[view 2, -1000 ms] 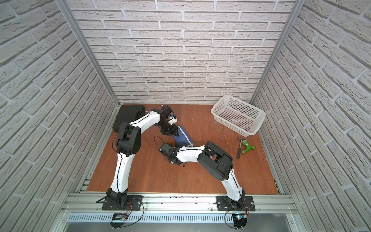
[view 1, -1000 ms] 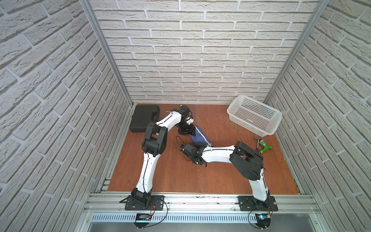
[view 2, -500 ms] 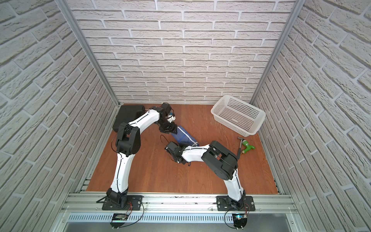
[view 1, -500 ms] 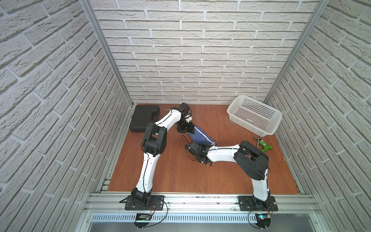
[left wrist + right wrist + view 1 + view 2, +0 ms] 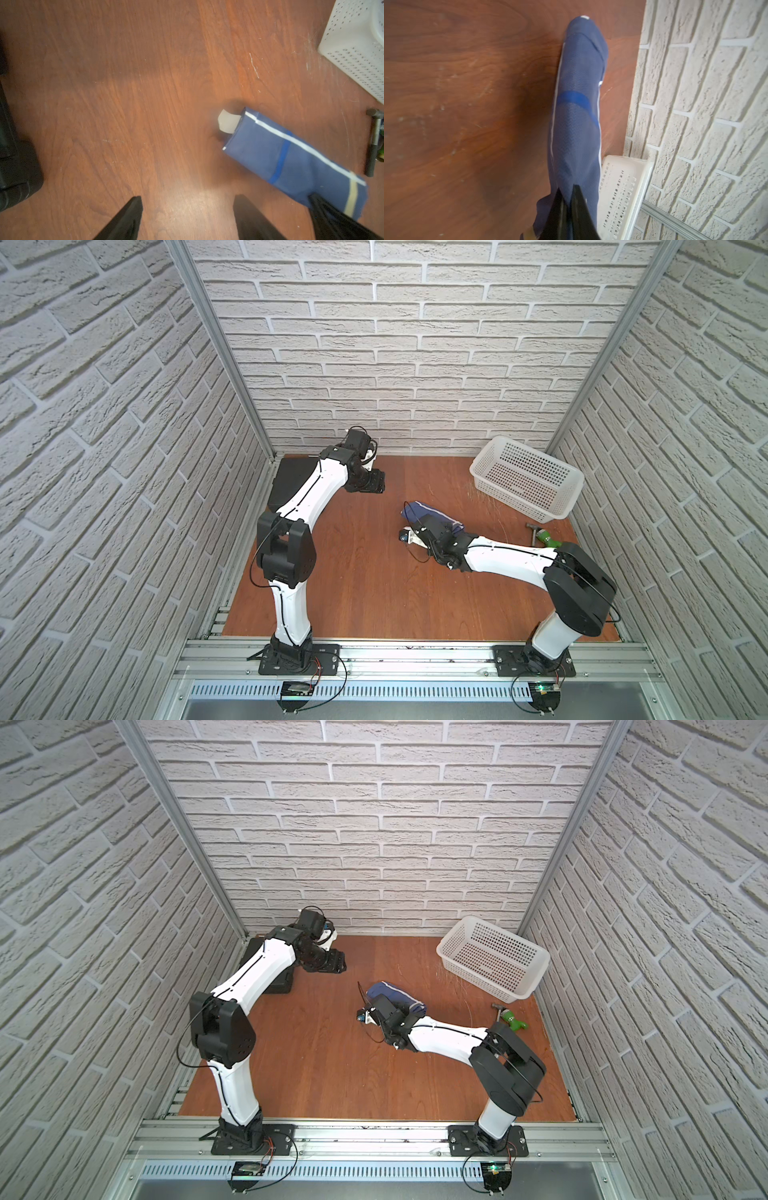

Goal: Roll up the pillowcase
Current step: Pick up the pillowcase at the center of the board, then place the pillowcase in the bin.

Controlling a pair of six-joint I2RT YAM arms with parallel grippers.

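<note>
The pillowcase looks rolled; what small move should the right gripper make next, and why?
Probably keep the right gripper shut and carry the roll onward: the pillowcase is held rolled above the table, that gripper is shut on its end, the left gripper is open, clear of it.

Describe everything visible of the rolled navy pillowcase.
The navy-blue striped cloth pillowcase is held as a loose roll above the brown wooden tabletop, apart from the white perforated basket. Thin white stripes, one brighter blue band and a yellow line show. A pale tab pokes from one end; the right gripper has its jaws shut on the other.
</note>
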